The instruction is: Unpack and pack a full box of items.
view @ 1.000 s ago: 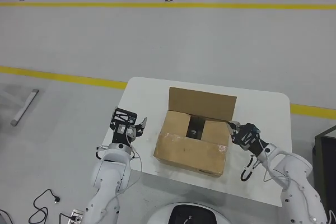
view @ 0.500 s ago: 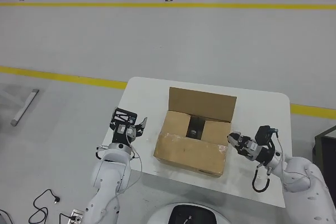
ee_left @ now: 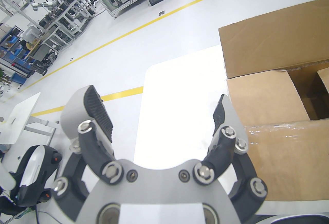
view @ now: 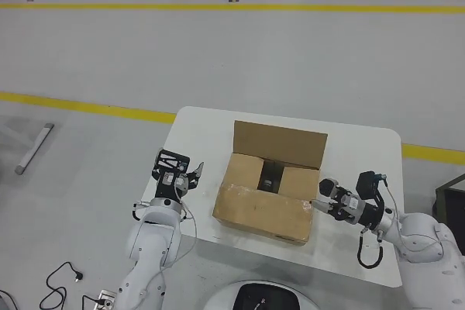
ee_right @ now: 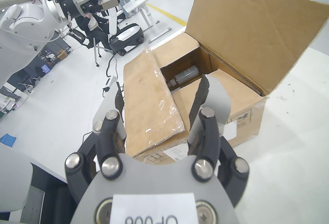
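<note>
- Top view shows a white bench (view: 205, 143) with rounded corners. One cardboard box (view: 256, 208) sits near its middle.
- Box: the rear flap (view: 279, 144) stands upright. The taped front flap (ee_right: 144, 81) lies folded across the top. Both end flaps lie folded inward, leaving a dark opening between them.
- Left gripper (ee_left: 156, 99): held over the bench edge just beside the box's left end, apart from it. Its jaws stand wide open and hold nothing.
- Right gripper (ee_right: 162, 91): at the box's right end. Its jaws stand open, one on either side of the front flap's end. Contact cannot be confirmed.
- Inside the opening, a cylindrical item (ee_right: 186, 75) lies on its side.
</note>
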Motion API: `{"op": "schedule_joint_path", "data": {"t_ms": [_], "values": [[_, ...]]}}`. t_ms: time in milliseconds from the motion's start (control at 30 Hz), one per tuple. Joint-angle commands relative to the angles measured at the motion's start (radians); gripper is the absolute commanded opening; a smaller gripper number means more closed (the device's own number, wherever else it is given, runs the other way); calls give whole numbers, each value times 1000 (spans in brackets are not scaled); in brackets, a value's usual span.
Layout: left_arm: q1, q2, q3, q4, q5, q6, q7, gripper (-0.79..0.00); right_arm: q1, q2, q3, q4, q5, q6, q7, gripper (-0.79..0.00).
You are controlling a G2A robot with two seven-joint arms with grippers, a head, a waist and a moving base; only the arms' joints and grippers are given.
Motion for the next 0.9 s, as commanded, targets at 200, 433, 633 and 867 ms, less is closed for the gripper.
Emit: {"op": "schedule_joint_path", "data": {"t_ms": [200, 433, 633, 867], "values": [[0, 0, 0, 0, 0, 0, 0, 0, -6, 3, -11, -21, -27, 34, -4, -785], [0, 0, 0, 0, 0, 0, 0, 0, 20, 31, -38, -48, 35, 123, 200, -785], [0, 0, 0, 0, 0, 0, 0, 0, 54, 57, -50, -40, 129, 212, 325, -511], [0, 0, 0, 0, 0, 0, 0, 0, 94, 80, -80, 7, 183, 253, 361, -431]]}}
